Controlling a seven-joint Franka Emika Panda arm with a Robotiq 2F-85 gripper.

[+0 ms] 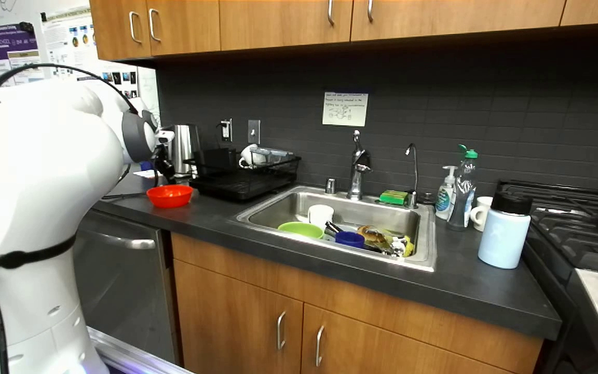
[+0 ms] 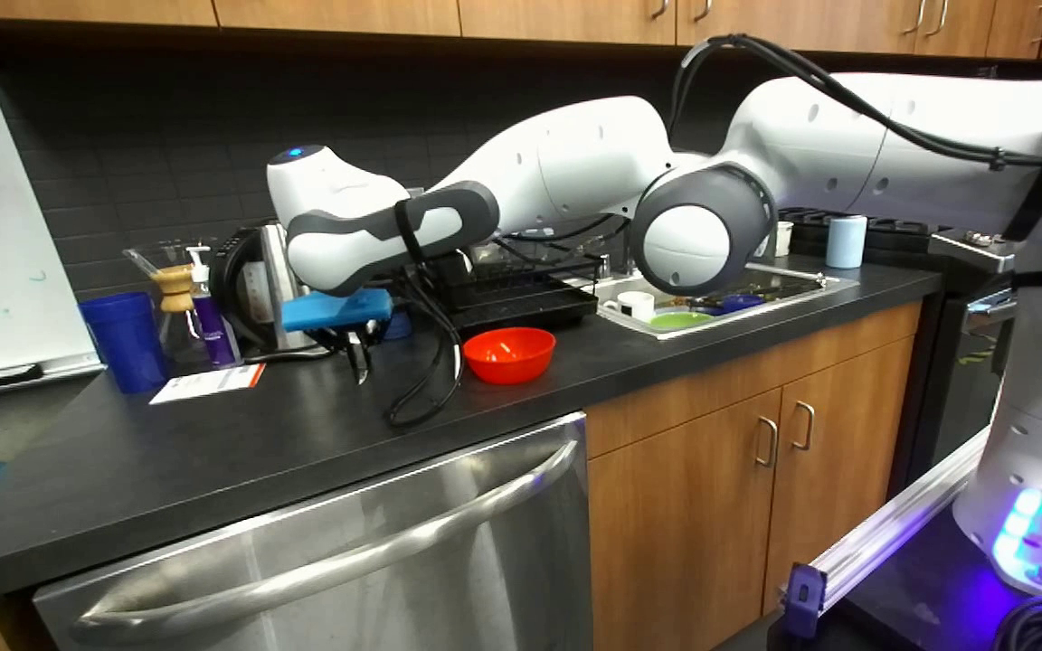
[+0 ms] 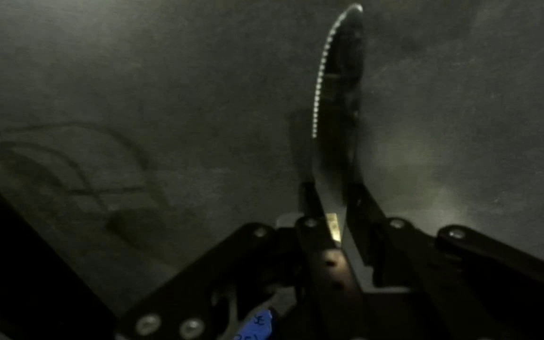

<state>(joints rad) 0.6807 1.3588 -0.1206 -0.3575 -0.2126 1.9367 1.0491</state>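
"Pinching something, are you?"

"Yes: my gripper (image 3: 333, 196) has its jaws squeezed on a knife (image 3: 339, 97), the serrated blade running out past my tips above the countertop (image 2: 213, 452). In an exterior view a red bowl (image 2: 509, 355) stands near me. Whether the knife's tip touches the surface, I cannot tell."

"Heavy?"

"Light and stiff, I'd judge: thin metal, not fragile, though its glossy faces look slippery. With so much length beyond my pinch, I'd expect it to swivel if the tip caught."

"Where is it best held?"

"By the handle, I'd say, close to the blade, square and firm, clear of the teeth, which line the left edge in my wrist view. That part is hidden among my fingers, so I can't say whether I have handle or bare metal."
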